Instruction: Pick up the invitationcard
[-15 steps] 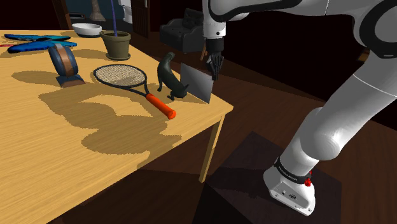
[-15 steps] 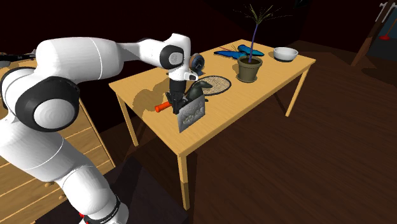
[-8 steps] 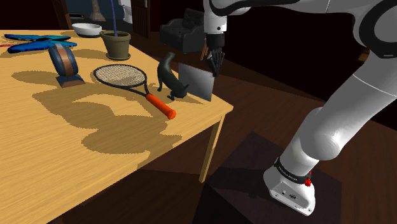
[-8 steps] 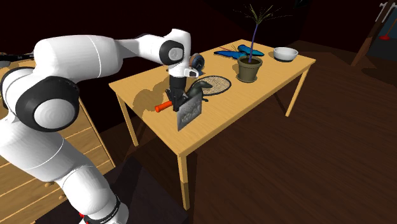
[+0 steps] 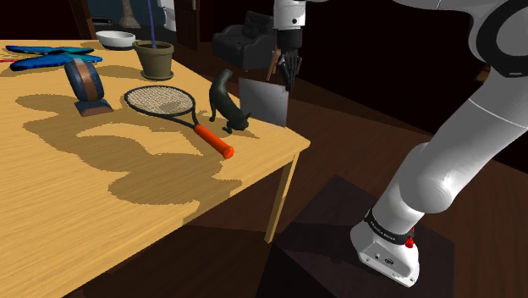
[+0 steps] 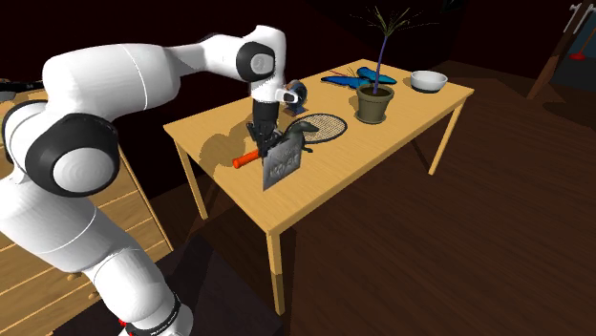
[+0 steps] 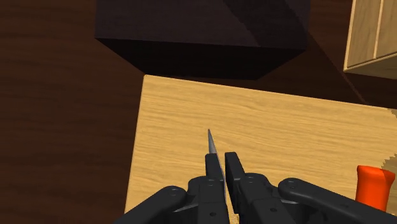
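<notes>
The black two-finger pincer (image 5: 284, 76) is clamped on the top edge of a thin, flat grey rectangular invitation card (image 5: 264, 102), which shows edge-on between the fingers in the wrist view. The card hangs upright over the corner of the light wooden surface (image 5: 127, 190), just beside a dark curved figurine (image 5: 223, 100) and near an orange-handled racket (image 5: 161, 100).

- Shoulder view: near, beside the stand (image 5: 321, 237), looking down and leftward over the table (image 5: 101, 169).
- Second exterior view: farther and higher, from the stand's other side, with the arm (image 6: 124, 86) at its left.
- Wrist view: close, looking downward along the gripper (image 7: 221, 158).
- All three share the card (image 5: 264, 102) and the table corner.
</notes>
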`<action>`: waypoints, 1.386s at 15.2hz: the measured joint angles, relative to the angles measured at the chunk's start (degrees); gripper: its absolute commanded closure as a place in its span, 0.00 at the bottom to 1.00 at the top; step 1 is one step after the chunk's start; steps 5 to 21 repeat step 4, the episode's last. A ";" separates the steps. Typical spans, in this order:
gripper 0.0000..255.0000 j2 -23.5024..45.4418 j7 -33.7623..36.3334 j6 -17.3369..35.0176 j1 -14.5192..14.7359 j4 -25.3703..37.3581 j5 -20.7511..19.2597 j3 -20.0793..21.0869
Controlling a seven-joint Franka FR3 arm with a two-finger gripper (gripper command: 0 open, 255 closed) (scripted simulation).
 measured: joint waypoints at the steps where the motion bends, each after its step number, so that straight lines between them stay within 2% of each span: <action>1: 1.00 0.13 -0.01 -0.73 0.00 0.85 0.00 0.01; 4: 1.00 0.51 -0.07 -2.86 0.00 3.37 -0.02 0.02; 21: 1.00 0.51 -0.07 -2.86 0.00 3.37 -0.02 0.02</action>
